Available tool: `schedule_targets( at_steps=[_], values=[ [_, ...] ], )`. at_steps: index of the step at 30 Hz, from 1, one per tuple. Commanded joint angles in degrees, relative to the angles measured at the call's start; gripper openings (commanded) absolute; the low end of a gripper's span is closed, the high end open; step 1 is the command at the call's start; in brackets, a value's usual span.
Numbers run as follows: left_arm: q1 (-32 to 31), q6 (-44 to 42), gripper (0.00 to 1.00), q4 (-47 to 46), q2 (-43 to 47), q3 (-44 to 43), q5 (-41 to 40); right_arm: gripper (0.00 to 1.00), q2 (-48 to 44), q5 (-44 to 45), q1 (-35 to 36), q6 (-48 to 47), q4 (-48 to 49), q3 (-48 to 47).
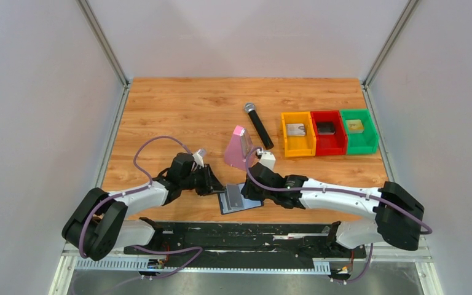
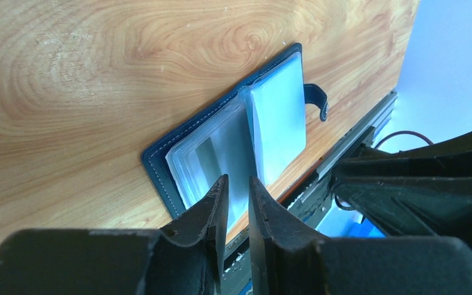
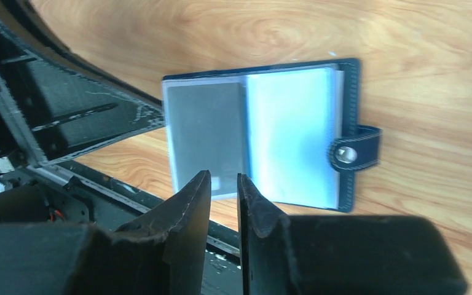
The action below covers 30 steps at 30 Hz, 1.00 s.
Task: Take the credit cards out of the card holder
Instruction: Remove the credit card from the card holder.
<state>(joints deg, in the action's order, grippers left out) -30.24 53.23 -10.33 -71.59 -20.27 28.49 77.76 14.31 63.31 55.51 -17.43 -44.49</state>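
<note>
Holder (image 1: 236, 200) lay open at the table's (image 1: 178, 104) near edge, sleeves up, within both arms' reach. Left gripper (image 2: 238, 181) jaws stood a slit apart at the sleeves (pinching one? cannot tell). Right gripper (image 3: 223, 175) jaws were narrowly apart, empty, poised over a grey card (image 3: 206, 126) not yet out. Metronome (image 1: 238, 147) stood beyond.
</note>
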Motion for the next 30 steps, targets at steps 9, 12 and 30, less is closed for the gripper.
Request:
schedule_targets(
  at_steps=[9,12,30],
  values=[
    [-1.5,0.2,0.27,-6.1,-2.9,-2.8,3.0,0.27,-10.9,4.0,-1.0,-0.2,-7.4,0.7],
    [-3.3,1.1,0.27,-7.6,-4.7,-4.0,3.9,0.28,-11.8,3.6,-1.1,-1.6,-7.4,-0.2],
    [-8.4,2.2,0.28,-9.0,-9.0,-6.8,-0.5,0.29,-9.5,-1.5,-2.5,-8.3,-2.6,1.2]
  ],
)
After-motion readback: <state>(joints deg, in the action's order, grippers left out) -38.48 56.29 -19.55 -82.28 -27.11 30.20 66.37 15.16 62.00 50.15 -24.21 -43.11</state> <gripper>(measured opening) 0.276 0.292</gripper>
